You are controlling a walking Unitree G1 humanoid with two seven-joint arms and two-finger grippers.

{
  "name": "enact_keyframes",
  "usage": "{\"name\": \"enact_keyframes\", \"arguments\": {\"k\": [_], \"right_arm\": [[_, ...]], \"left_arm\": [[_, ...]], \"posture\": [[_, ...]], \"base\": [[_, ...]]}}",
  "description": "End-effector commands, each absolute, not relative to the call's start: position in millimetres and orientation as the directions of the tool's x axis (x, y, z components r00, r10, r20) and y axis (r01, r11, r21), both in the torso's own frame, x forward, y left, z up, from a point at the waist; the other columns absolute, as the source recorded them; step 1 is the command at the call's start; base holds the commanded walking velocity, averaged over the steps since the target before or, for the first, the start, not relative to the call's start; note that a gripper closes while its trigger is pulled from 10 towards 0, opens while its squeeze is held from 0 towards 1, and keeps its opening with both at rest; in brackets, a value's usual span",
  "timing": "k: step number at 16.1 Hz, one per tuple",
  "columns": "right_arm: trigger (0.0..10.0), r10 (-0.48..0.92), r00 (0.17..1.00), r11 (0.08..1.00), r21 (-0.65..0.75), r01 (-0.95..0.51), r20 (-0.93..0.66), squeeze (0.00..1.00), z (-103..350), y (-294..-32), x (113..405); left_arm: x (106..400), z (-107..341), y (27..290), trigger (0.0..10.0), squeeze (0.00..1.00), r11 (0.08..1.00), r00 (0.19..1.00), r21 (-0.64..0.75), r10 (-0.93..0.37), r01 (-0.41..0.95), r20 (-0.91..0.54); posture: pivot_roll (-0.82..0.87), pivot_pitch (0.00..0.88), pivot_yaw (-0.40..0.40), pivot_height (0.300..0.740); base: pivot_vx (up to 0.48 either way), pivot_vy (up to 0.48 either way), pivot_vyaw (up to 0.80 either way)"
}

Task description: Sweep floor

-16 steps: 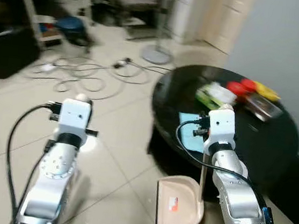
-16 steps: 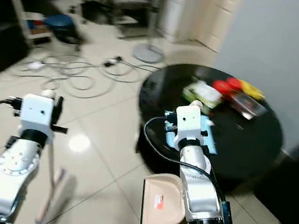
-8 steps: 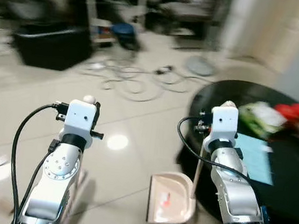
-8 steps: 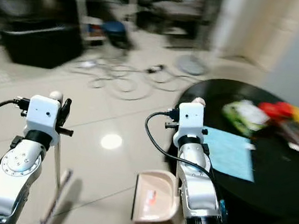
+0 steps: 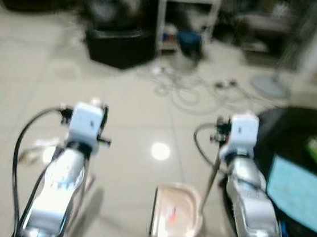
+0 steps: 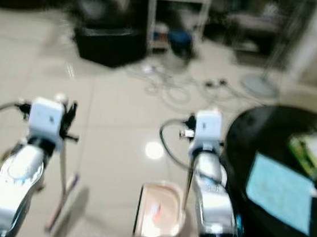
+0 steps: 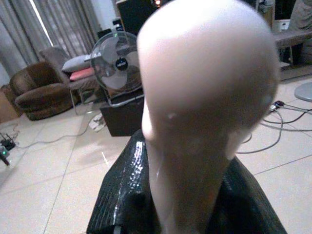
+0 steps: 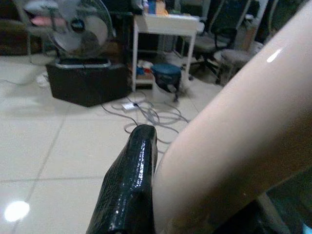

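Sweeping not begun, we judge: left jaws (image 7: 195, 204) clamp broom (image 6: 61, 190), right jaws (image 8: 161, 195) clamp dustpan (image 5: 176, 213); scrap (image 5: 31, 152) ahead.

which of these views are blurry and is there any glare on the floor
Left eye view and right eye view: both smeared by motion blur, the dustpan and black table soft-edged; a bright lamp glare sits on the glossy floor tiles. Left wrist view: background fan sharp, the close broom handle out of focus. Right wrist view: room fairly sharp, the near dustpan handle blurred, with a small highlight.
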State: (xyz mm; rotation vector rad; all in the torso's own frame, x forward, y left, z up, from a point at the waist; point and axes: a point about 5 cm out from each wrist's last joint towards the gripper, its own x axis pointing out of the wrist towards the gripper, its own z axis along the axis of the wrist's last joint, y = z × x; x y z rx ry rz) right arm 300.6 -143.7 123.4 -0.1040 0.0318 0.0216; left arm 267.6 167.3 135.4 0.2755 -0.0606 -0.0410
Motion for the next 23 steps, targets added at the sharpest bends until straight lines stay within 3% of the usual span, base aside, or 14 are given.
{"name": "enact_keyframes", "arguments": {"k": [1,14,18,21,23], "right_arm": [[10.0,0.02,1.0,0.995,-0.097,-0.018,0.019,0.0,133.8,-142.5,301.6],[10.0,0.049,0.999,0.996,-0.074,-0.048,0.021,0.0,133.8,-136.9,302.8],[10.0,-0.029,0.999,0.999,0.021,0.03,-0.021,0.0,130.8,-144.7,304.1],[10.0,-0.07,0.997,0.995,-0.074,0.068,-0.016,0.0,132.2,-146.2,304.8],[10.0,-0.026,0.999,0.998,-0.051,0.029,0.048,0.0,137.7,-144.4,304.4]], "left_arm": [[268.9,147.4,167.4,10.0,0.0,0.956,0.993,0.29,-0.062,0.03,0.103],[268.1,148.7,170.5,10.0,0.0,0.948,0.993,0.316,-0.069,0.035,0.097],[272.1,148.6,171.0,10.0,0.0,0.942,0.993,0.332,-0.081,0.046,0.091],[276.9,147.4,172.2,10.0,0.0,0.947,0.994,0.319,-0.074,0.043,0.084],[277.1,144.5,170.8,10.0,0.0,0.95,0.995,0.308,-0.069,0.043,0.076]], "posture": [[-0.03,0.0,-0.012,0.74],[-0.03,0.0,-0.009,0.74],[-0.02,0.0,-0.004,0.74],[-0.03,0.0,0.003,0.74],[-0.03,0.0,0.002,0.74]], "base": [[0.0,0.341,0.8],[0.0,0.351,0.79],[0.0,0.353,0.0],[0.0,0.355,0.0],[0.0,0.352,0.0]]}}
